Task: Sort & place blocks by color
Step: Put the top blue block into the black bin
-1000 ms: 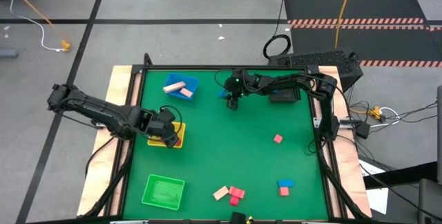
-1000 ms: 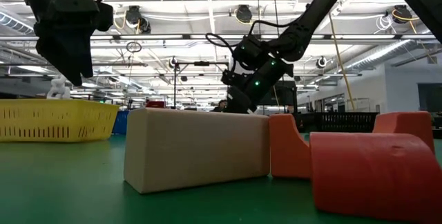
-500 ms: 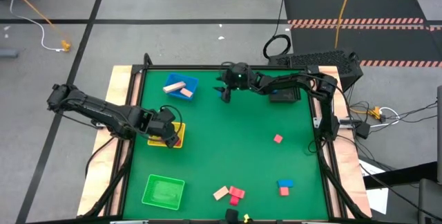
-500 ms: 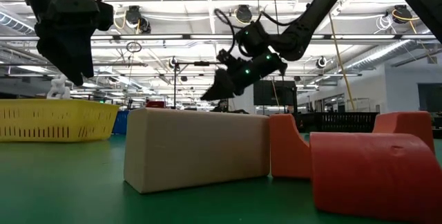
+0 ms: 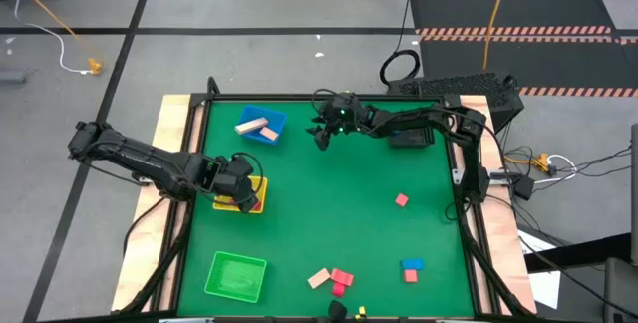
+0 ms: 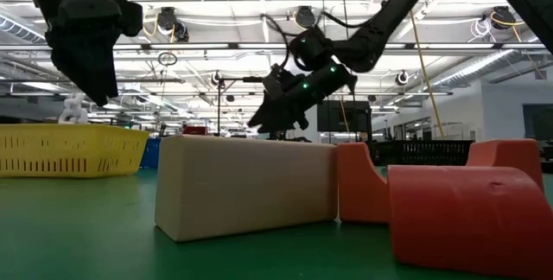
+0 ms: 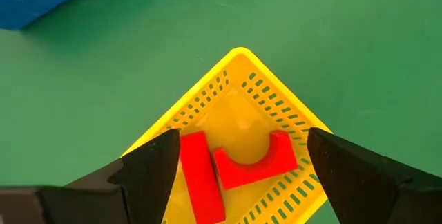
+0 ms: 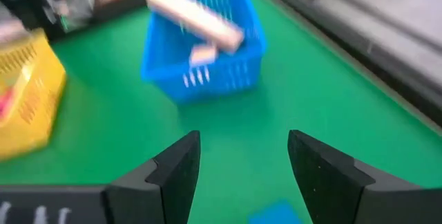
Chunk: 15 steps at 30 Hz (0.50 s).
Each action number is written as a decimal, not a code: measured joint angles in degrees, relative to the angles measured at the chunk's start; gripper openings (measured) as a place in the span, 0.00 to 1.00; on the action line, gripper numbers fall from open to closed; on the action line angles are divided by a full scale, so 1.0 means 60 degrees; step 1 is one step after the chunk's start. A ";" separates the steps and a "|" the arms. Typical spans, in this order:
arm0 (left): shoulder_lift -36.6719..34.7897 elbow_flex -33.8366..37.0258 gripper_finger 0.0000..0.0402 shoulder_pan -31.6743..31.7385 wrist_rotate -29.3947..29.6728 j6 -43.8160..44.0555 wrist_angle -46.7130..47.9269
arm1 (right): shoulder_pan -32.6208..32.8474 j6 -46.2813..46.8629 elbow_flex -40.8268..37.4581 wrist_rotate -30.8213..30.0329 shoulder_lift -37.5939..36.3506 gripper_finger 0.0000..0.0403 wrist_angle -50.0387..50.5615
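Blocks are being sorted by colour on the green table (image 5: 329, 213), and the change just seen is at its far side. The right gripper (image 5: 321, 139), which was down at the table surface beside a blue block a second ago, is now being carried higher. Its fingers are being held moderately apart with nothing between them. In the right wrist view the blue block (image 8: 275, 213) is being left on the green surface below the fingers, near the blue tray (image 5: 279, 119) but not in it. This is being judged a release short of the tray or a missed grasp, so that block is still awaiting placement. The left gripper (image 5: 247, 195) is being held wide apart and empty above the yellow tray (image 7: 242, 65) at the left edge. Three trays are being counted: blue at the far left, yellow at the left, and the green tray (image 5: 214, 263) at the near left. Two pieces are being held in the blue tray, a tan bar (image 5: 253, 124) and a small pink block (image 5: 269, 135), neither matching it. Two are lying in the yellow tray, a red bar (image 7: 202, 182) and a red arch (image 7: 255, 165). Six more loose blocks are being counted in the high view. There is a pink one (image 5: 401, 200) at the right and a tan one (image 5: 319, 279) with two red ones (image 5: 341, 281) at the near edge. A blue one (image 5: 412, 263) is touching a red one (image 5: 410, 276) at the near right.
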State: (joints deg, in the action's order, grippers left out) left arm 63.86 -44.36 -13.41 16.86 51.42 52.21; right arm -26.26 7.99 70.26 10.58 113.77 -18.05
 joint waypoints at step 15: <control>0.0000 0.0000 0.79 0.0000 0.0460 0.0012 -0.0039 | -0.0501 -0.2343 0.2495 -0.0765 0.0181 0.58 0.5879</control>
State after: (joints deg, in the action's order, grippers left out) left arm 63.86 -44.36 -13.41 19.62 51.49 51.97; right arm -29.27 -6.07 85.23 5.99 114.85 17.22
